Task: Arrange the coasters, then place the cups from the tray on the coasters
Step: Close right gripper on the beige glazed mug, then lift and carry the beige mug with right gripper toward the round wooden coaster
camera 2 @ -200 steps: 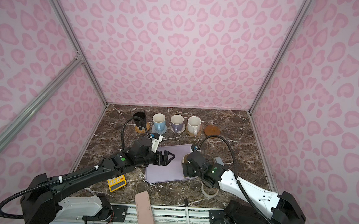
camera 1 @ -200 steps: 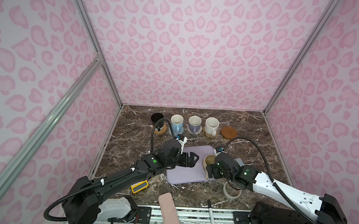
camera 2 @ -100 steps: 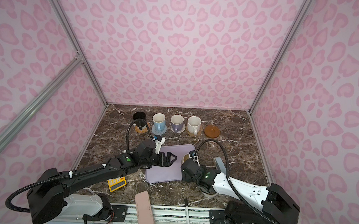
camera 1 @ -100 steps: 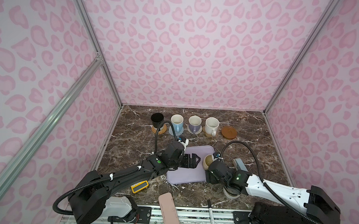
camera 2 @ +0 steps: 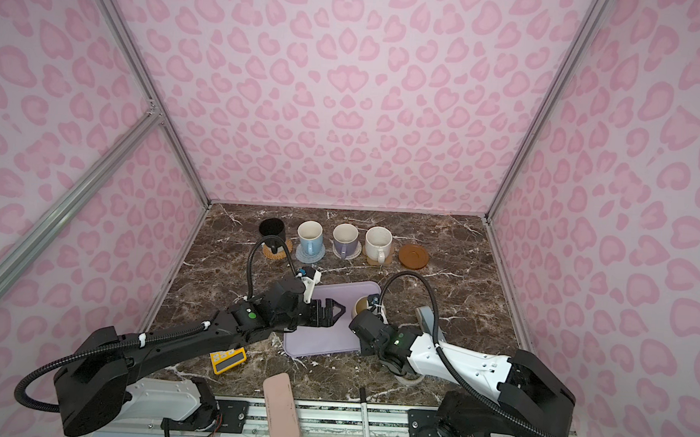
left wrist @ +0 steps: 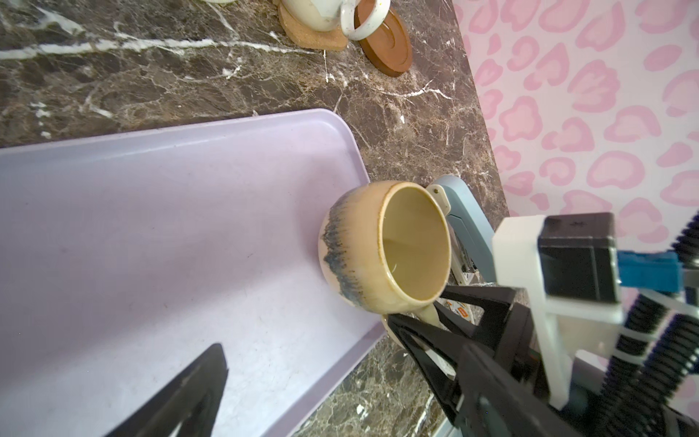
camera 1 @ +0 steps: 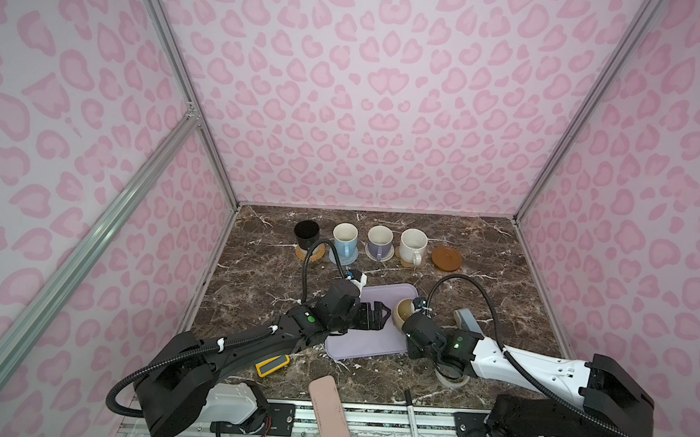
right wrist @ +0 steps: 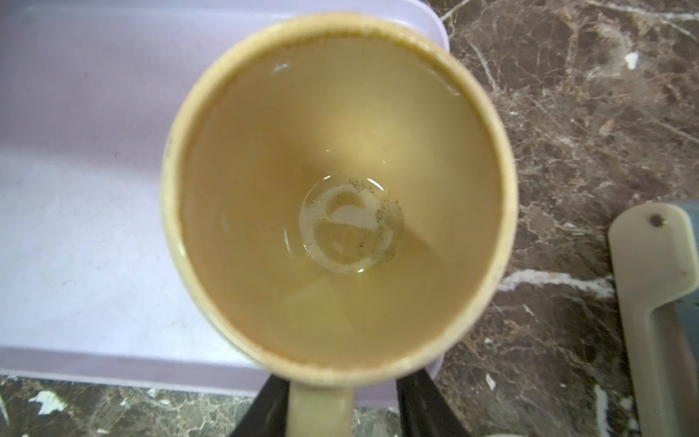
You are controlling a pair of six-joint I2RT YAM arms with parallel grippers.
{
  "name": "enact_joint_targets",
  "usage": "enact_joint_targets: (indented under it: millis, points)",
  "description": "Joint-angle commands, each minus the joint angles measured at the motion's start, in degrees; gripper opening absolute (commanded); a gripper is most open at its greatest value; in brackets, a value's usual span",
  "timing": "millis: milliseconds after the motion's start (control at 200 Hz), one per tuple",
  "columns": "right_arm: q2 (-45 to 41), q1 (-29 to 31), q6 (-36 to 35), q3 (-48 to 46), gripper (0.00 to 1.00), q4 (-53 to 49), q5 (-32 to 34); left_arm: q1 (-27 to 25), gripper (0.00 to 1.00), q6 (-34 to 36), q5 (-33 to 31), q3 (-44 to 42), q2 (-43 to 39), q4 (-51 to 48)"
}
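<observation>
Narrowed since earlier, the right hand [right wrist: 338, 393] is set astride the handle [right wrist: 321, 410] of the beige mug [right wrist: 340, 189] for lifting; grip can't be confirmed. Left hand [camera 1: 377, 318] is kept wide, clear.

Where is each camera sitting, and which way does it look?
Both top views: high in front, looking down at the table; left arm and right arm show.
Left wrist: on the left gripper, facing the beige mug across the tray; one finger shows.
Right wrist: looks into the mug; right gripper straddles its handle.
Shared: all show mug and tray.
</observation>
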Motion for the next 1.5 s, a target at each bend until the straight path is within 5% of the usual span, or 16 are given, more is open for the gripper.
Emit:
enact_joint_targets:
  millis: [0, 1150, 1495]
  points:
    - [1.3, 0.0, -0.8, 0.6, 0.36, 0.4, 1.6, -0.1, 0.97, -0.8, -1.0, -0.4, -0.4, 2.1]
    - [7.6, -0.3, -0.3, 2.7, 0.26, 0.4, 2.7, -0.4, 0.97, -1.5, -2.6, -1.8, -1.6, 2.9]
    - [7.1, 1.0, -0.6, 3.7, 0.06, -0.3, 4.4, -0.4, 0.97, -2.0, -3.7, -2.2, -3.0, 2.3]
